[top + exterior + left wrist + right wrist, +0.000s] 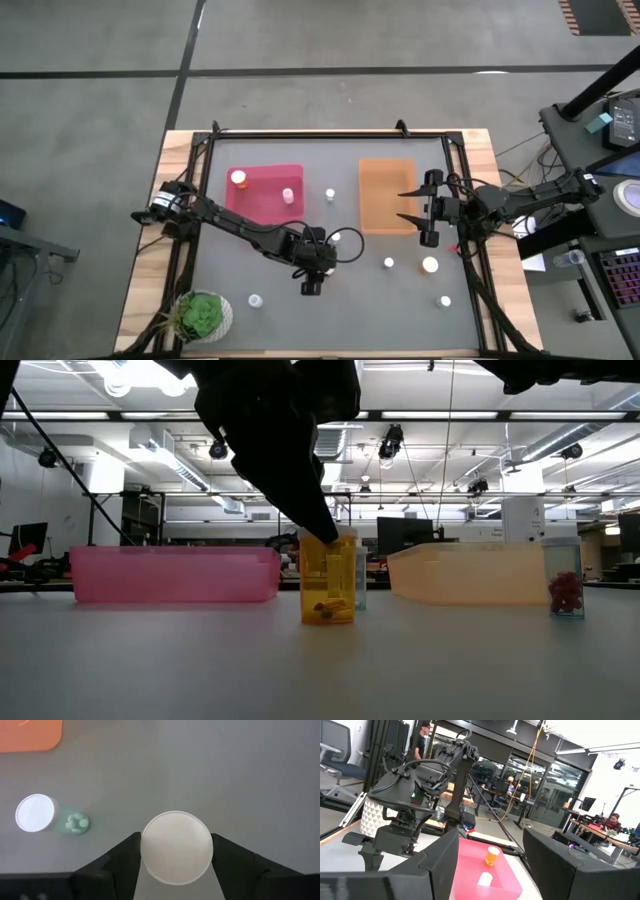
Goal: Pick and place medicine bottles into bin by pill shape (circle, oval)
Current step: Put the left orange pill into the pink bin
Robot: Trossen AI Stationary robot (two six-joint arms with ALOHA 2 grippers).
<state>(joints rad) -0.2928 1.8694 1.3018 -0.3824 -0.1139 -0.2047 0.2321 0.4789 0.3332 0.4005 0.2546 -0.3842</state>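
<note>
My left gripper (312, 278) is down at the table's middle, near the front. It is closed on an orange-tinted medicine bottle (328, 578) with a round white cap (176, 847). The bottle stands on the table; yellow pills lie at its bottom. My right gripper (424, 210) hangs open and empty over the right edge of the orange bin (385, 195). The pink bin (264, 192) holds two bottles (238, 178) (288, 196). Several more bottles stand loose on the mat, among them one at the middle (330, 194) and one with an orange body and a white top (430, 265). My left gripper pinches the bottle's white cap (150, 851) between its two fingers, one on each opposite side of the rim. The fingers (125, 857) come from above, pointing down. The bottle stands upright with its base (328, 620) on the table.
A pale bottle with green pills (37, 813) stands close to the held one. A clear bottle with red pills (565, 590) stands at the right in the low view. A white pot with a green plant (205, 315) sits at the front left corner.
</note>
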